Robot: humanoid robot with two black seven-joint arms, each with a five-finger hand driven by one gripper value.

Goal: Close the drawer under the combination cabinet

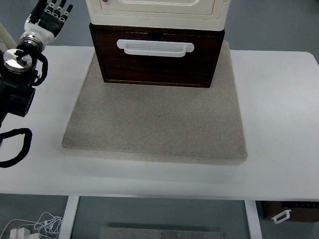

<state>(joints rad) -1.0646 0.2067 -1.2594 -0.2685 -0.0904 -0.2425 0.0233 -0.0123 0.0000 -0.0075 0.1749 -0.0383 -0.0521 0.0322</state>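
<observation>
Drawer of dark brown wood (157, 67) with a white handle (155, 47) sits shut under the cream cabinet (157, 11), on a grey mat (154, 124) that keeps it steady. Left hand (49, 15) hangs far left, fingers loosely open, holding nothing.

White table with one mat

A white table (279, 99) fills the frame; a grey mat (154, 124) lies at its centre.

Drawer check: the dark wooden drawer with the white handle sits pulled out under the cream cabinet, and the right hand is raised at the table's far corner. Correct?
Not quite: it is the left hand raised at the far left corner, as the head view shows; no right hand is in view. The drawer has a white handle, as you say, but it is shut.
</observation>
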